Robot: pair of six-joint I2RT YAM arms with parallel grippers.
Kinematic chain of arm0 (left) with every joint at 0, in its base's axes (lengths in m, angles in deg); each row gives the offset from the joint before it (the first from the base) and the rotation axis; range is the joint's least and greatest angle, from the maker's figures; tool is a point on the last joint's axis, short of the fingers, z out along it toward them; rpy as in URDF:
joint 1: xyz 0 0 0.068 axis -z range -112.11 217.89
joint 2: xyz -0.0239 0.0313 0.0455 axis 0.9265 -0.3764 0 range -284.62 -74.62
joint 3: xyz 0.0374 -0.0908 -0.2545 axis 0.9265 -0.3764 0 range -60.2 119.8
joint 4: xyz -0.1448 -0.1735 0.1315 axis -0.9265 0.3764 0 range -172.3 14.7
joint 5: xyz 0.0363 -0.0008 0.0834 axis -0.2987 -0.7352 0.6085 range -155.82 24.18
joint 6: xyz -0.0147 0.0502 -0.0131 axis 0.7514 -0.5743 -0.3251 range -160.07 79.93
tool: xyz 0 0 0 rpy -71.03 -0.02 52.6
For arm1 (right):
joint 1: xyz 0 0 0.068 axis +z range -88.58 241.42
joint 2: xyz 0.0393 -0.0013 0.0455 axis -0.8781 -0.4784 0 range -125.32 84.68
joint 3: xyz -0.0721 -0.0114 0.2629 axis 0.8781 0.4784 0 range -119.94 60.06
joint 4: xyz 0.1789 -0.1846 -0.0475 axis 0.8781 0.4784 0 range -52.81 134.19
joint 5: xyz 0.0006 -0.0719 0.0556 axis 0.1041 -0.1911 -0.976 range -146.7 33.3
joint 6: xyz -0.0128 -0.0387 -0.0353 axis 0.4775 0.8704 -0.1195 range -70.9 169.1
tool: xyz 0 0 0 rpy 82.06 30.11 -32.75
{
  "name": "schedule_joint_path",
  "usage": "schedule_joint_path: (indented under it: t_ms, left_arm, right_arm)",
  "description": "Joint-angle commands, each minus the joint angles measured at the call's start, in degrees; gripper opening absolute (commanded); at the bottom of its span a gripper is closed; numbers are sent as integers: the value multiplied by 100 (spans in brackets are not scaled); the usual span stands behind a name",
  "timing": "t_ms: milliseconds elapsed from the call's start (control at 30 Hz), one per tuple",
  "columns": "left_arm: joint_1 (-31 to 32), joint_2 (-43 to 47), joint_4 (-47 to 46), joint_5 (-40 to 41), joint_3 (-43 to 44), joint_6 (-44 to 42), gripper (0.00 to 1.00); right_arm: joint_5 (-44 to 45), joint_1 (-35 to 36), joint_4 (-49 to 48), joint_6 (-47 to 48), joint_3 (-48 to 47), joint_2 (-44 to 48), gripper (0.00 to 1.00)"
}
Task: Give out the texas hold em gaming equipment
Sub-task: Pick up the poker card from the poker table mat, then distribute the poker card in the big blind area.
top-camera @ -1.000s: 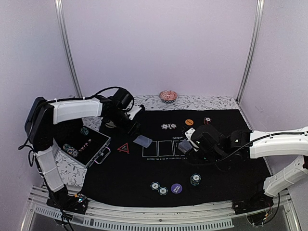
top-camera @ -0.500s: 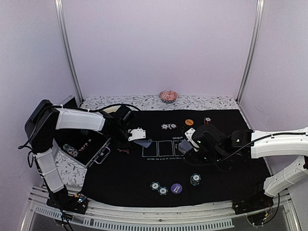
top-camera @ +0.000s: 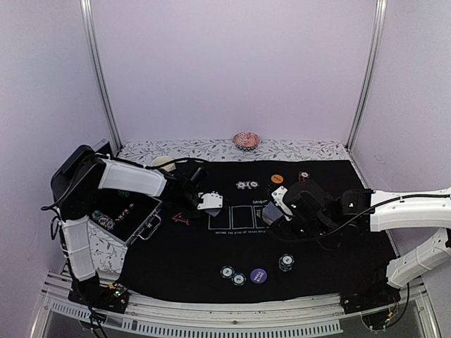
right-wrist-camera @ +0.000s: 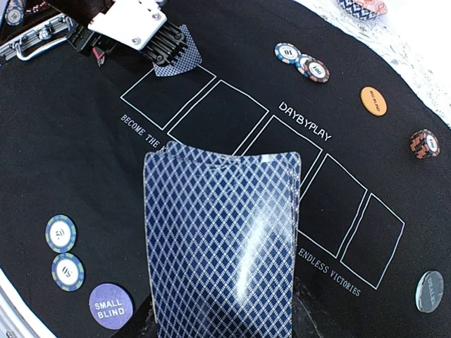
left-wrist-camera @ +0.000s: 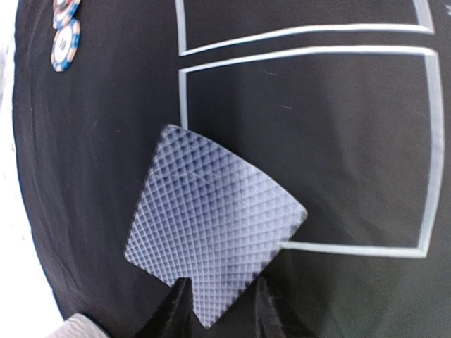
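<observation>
A blue-grey-backed card (left-wrist-camera: 211, 236) lies face down on the black mat (top-camera: 338, 253), at the corner of the leftmost printed box. My left gripper (left-wrist-camera: 222, 299) is closing, with one finger on each side of the card's near corner; it also shows in the top view (top-camera: 210, 203). My right gripper (top-camera: 271, 215) is shut on a deck of cards (right-wrist-camera: 222, 239), which it holds above the middle boxes. Its fingers are mostly hidden behind the deck. Three chips (right-wrist-camera: 301, 60), an orange button (right-wrist-camera: 373, 100) and a chip stack (right-wrist-camera: 424, 144) lie beyond the boxes. A purple small-blind button (right-wrist-camera: 110, 305) and two chips (right-wrist-camera: 63, 252) lie near me.
An open black case (top-camera: 130, 215) holding chips (top-camera: 103, 220) sits left of the mat. The red-outlined triangle (top-camera: 180, 220) lies beside it. A cream mug (top-camera: 163, 162) and a pink dish (top-camera: 246, 139) stand at the back. Another chip stack (top-camera: 286, 262) is front right. A dark round button (right-wrist-camera: 429, 291) lies right.
My left gripper has come down onto the lone card on the mat. The right arm with the deck has barely moved.
</observation>
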Motion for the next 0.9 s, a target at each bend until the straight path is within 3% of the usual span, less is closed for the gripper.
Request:
schedule_joint_path:
  t_ms: [0,133,533,867]
  left_arm:
    - [126,-501,-74,328,100,-22,26]
    - [193,-541,-117,369,107,-7,0]
    - [78,-540,-1429,1677,581,1017,0]
    - [36,-2026,-309,2433,2666,1667,0]
  right_arm:
    - [4,-20,-88,-19,-14,110,48]
    - [-31,-24,-56,-45,-39,99,48]
    - [-45,-20,-68,-62,-28,83,48]
    - [-56,-25,-55,-102,-12,116,48]
